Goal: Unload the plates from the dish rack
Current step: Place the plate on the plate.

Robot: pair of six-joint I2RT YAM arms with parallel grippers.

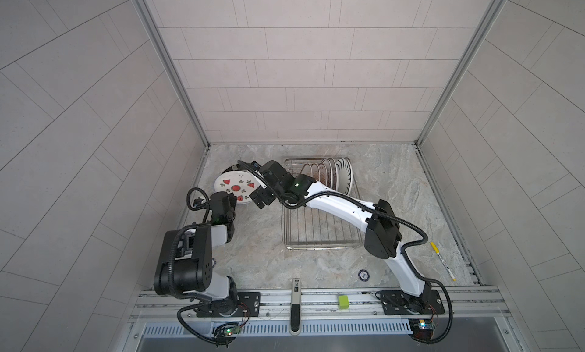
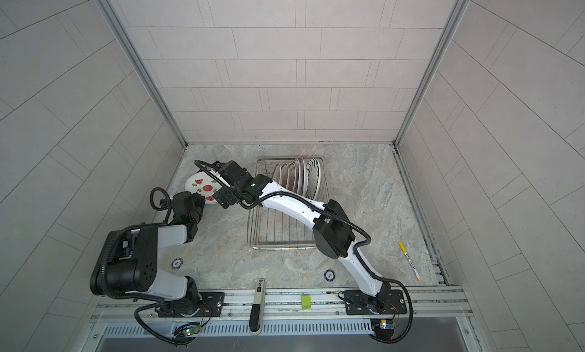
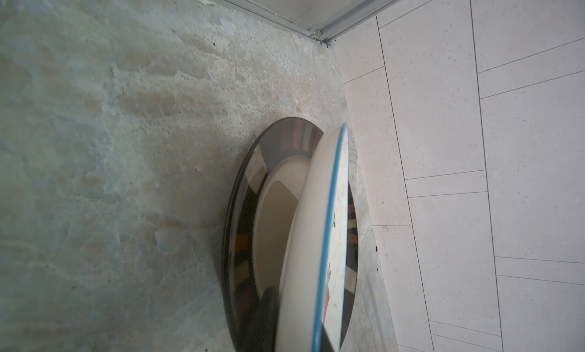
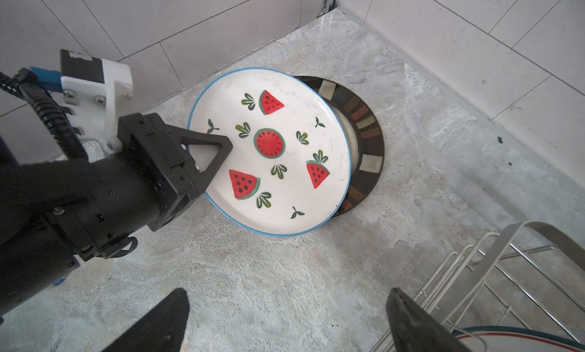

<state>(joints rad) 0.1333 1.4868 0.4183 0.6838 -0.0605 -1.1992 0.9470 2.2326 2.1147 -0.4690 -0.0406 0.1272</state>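
Note:
My left gripper [image 4: 218,151] is shut on the rim of a white plate with red watermelons and a blue edge [image 4: 269,144] [image 1: 235,187]. It holds that plate tilted over a dark-rimmed plate [image 4: 367,138] lying flat on the counter near the back left corner. In the left wrist view the held plate [image 3: 316,239] shows edge-on above the dark one [image 3: 250,182]. My right gripper [image 4: 285,303] [image 1: 261,198] hangs open and empty between this plate and the dish rack [image 1: 319,227] [image 4: 506,265]. Several plates [image 1: 332,176] [image 2: 300,176] stand upright at the rack's far end.
The left and back walls meet close behind the flat plate. A yellow pen [image 1: 443,261] lies at the right, a poker chip [image 1: 364,275] near the front edge, another [image 2: 177,264] by the left arm. A green block [image 1: 343,302] sits on the front rail.

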